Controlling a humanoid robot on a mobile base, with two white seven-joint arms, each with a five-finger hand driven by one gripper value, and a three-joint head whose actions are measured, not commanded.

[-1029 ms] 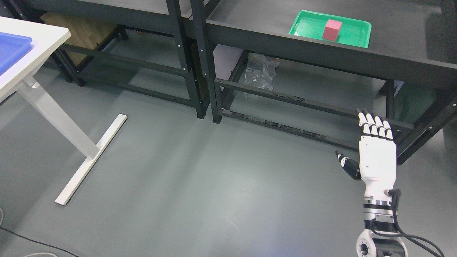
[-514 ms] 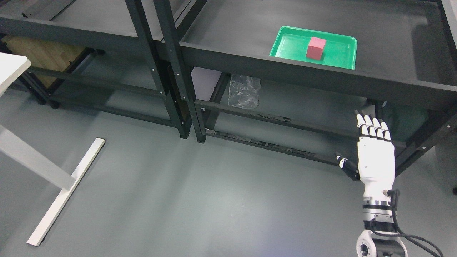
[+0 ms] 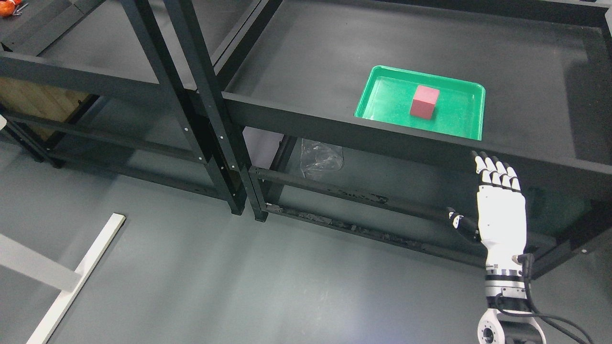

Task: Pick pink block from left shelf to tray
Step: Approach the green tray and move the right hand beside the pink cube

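A pink block (image 3: 424, 101) stands inside a green tray (image 3: 382, 100) on the dark shelf board (image 3: 311, 62) of the black rack. My right hand (image 3: 497, 200) is white with black finger joints. It rises from the lower right with its fingers straight and spread and holds nothing. It is in front of and below the shelf's front edge, right of the tray. My left hand is out of view.
Black rack uprights (image 3: 205, 105) stand left of the middle. A crumpled clear plastic bag (image 3: 321, 157) lies under the shelf. A white table foot (image 3: 71, 277) is at the lower left. An orange object (image 3: 9, 7) shows at the top left corner. Grey floor fills the foreground.
The whole picture has shifted: the camera has moved toward the rack and turned right, so the tray and block sit lower and the white table has nearly left view. My right hand stays open.
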